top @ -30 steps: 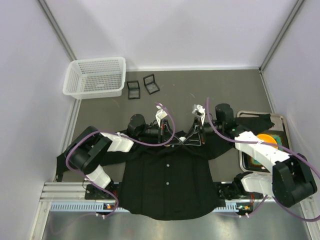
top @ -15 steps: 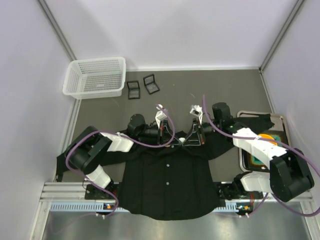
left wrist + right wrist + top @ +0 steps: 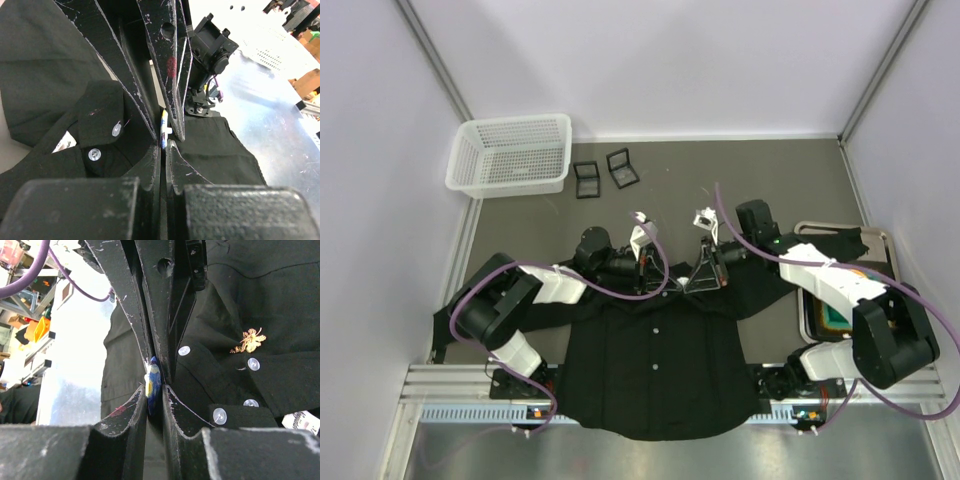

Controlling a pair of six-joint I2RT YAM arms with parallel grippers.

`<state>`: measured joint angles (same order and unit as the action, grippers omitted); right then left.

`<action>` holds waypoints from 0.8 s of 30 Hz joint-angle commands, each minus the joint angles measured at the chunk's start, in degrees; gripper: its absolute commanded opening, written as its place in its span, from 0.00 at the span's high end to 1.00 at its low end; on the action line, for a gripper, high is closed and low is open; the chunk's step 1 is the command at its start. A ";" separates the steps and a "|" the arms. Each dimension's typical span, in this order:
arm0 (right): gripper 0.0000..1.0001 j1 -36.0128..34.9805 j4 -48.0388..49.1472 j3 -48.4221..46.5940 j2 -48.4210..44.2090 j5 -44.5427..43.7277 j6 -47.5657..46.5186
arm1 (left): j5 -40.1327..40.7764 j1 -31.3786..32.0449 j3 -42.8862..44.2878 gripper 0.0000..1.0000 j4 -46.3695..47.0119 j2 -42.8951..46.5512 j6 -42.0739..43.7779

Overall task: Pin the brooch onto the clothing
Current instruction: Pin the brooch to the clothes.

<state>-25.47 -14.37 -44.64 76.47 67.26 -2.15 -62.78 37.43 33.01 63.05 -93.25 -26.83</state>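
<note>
Right now my right pincer (image 3: 154, 390) is clamped on the brooch (image 3: 152, 379), a small blue and yellow piece standing on edge between the pads. My left pincer (image 3: 163, 149) meets it tip to tip from 9 o'clock, its fingers drawn almost together just under the brooch; whether they nip its pin I cannot tell. Both hang over the collar (image 3: 100, 106) at the 12 o'clock end of the black shirt (image 3: 620, 370), which lies flat, buttons up. I judge the clasp is being worked, with this brooch not pinned yet. Next the pin must come free, then pass shallowly through one layer of cloth near the collar.
</note>
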 commanded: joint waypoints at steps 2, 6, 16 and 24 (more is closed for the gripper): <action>0.85 -2.47 -1.71 -4.57 0.96 -5.91 -3.21 | -0.94 1.68 3.28 1.00 0.59 2.90 4.24; 0.90 -3.00 -3.64 -5.63 1.14 -9.43 -3.47 | -0.67 1.77 3.99 1.00 -0.90 2.90 5.46; 0.98 -3.71 -9.36 -9.50 3.69 -14.62 -3.30 | -0.50 2.38 4.78 1.00 -6.52 4.57 11.35; 1.00 -2.74 -9.54 -9.59 3.95 -15.85 0.04 | 0.64 2.74 3.99 1.00 -16.72 9.49 21.73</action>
<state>-28.49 -26.59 -51.81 79.44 55.81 -4.93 -58.76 37.98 34.87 44.88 -88.29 -11.90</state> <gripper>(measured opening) 0.098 0.025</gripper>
